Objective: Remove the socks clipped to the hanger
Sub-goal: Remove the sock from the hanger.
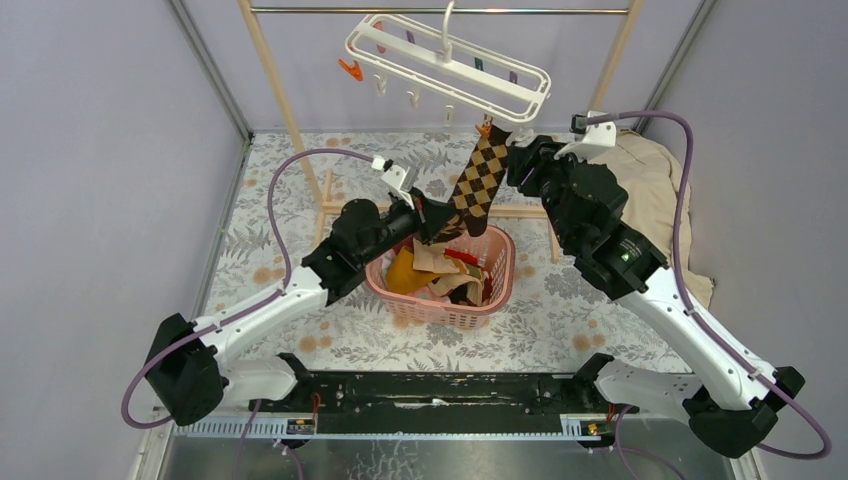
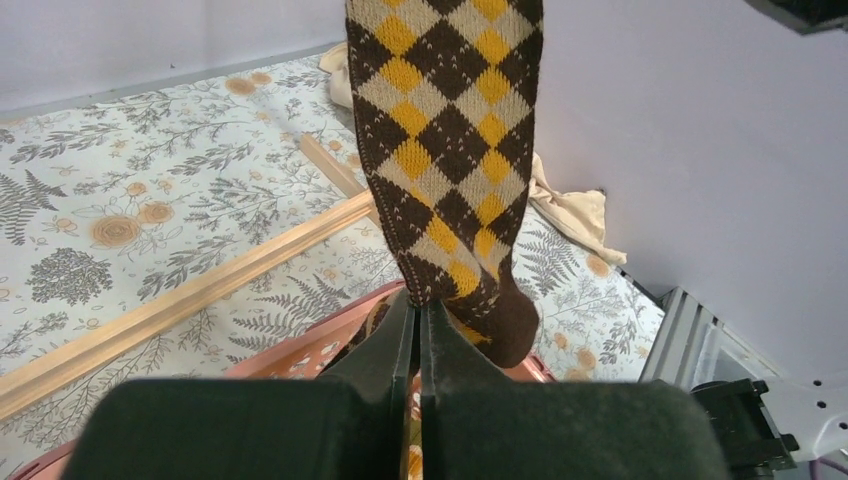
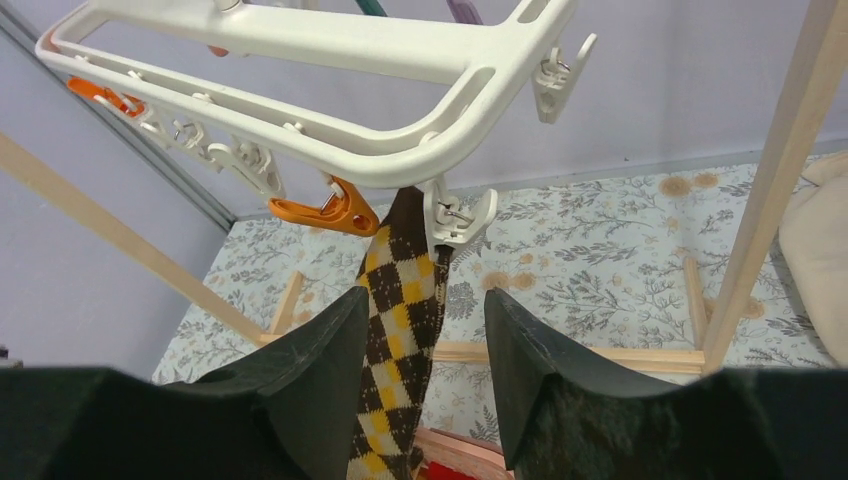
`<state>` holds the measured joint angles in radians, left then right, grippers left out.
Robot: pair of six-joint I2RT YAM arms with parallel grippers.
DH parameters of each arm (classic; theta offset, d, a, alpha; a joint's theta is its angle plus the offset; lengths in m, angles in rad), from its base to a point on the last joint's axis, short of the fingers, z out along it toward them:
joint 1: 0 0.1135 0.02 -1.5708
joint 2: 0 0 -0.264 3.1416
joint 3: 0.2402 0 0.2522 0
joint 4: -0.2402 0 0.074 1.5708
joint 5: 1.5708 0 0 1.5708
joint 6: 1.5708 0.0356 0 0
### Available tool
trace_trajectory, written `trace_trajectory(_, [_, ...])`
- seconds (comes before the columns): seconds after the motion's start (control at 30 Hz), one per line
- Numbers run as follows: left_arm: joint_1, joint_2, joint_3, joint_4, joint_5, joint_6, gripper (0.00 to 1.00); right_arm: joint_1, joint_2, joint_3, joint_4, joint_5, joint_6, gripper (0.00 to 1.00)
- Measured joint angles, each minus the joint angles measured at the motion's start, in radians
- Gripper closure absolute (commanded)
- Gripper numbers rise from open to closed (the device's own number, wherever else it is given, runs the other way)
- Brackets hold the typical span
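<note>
One argyle sock (image 1: 482,180) hangs on the hanger (image 3: 330,45), with two grippers at it.

The left gripper (image 2: 420,305) is pinched tight on the sock's lower end. The brown, tan and yellow diamonds rise straight up from its fingertips. The right gripper (image 3: 425,300) stands half open, one finger on each side of the sock and neither touching it, just under the white frame. Above that gripper the sock's top meets an orange clip (image 3: 325,212) beside a white one; I cannot tell which grips it. A second orange clip (image 3: 100,95) hangs empty, far to that gripper's left. Below the left gripper one pink basket (image 1: 508,262) sits on the flowered surface (image 1: 260,230) with a heap of other socks (image 1: 440,265) inside, too tangled to count. One beige cloth (image 1: 650,170) lies beyond the right gripper.
</note>
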<state>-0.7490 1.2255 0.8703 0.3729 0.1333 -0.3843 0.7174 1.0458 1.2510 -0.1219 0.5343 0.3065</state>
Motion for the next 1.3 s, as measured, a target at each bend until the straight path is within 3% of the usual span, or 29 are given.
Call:
trace_trajectory(0.5, [-0.101,-0.044,0.002,-0.055,-0.120,0.057,0.98,0.000,0.073,0.027,0.008,0.068,-0.014,0.46])
trace_trajectory(1.13, [-0.177,-0.044,-0.010,-0.059,-0.161,0.060,0.98,0.000,0.132,0.048,0.082,0.131,-0.034,0.46])
trace_trajectory(1.3, [-0.186,-0.044,-0.013,-0.059,-0.167,0.060,0.98,0.000,0.151,0.072,0.092,0.139,-0.046,0.50])
